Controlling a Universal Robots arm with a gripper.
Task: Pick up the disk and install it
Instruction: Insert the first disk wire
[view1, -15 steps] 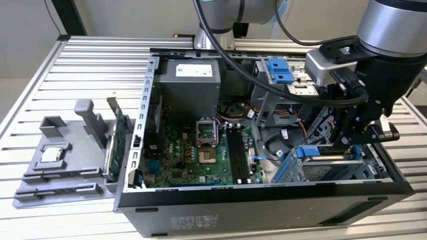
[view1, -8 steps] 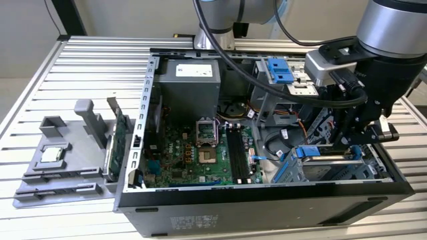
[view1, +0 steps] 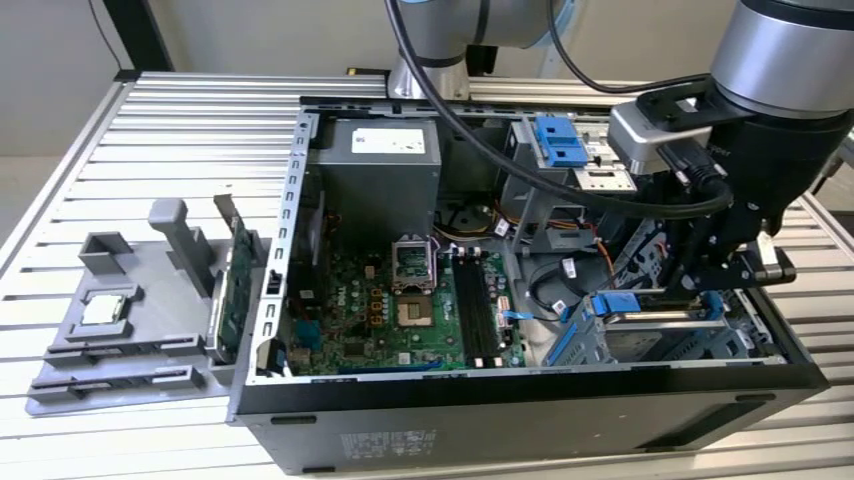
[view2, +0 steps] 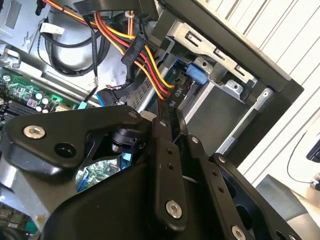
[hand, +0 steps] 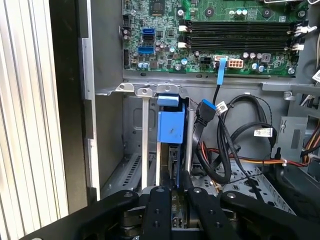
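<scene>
Right at my fingertips, the disk (hand: 170, 127) stands on edge inside the drive cage (hand: 131, 170). My claw (hand: 176, 192) is clamped on its near edge, with 2 fingers (hand: 159, 205) pressed against either side. Only the thin edge and the blue carrier rail face me. The flat faces are turned away, and my fingers cover the part between them. In the second wrist view my claw (view2: 170, 122) blocks much of the bay, so little of the slot can be made out.

A metal upright of the cage stands just beside the disk on 1 side. On the other side a bundle of black, red and yellow cables (hand: 225, 150) hangs near, leaving a narrow lane.

Beyond the cage lies the green motherboard (hand: 165, 30) with 4 long memory slots. All of it sits in the open computer case (view1: 534, 405), and the cage is in the corner at the exterior view's right.

Farther off, at the exterior view's left, a grey tray (view1: 134, 375) rests on the slatted table (view1: 174, 120). It holds a small square chip (view1: 107, 310) and a green card (view1: 242, 275) standing on edge, well apart from my claw.
</scene>
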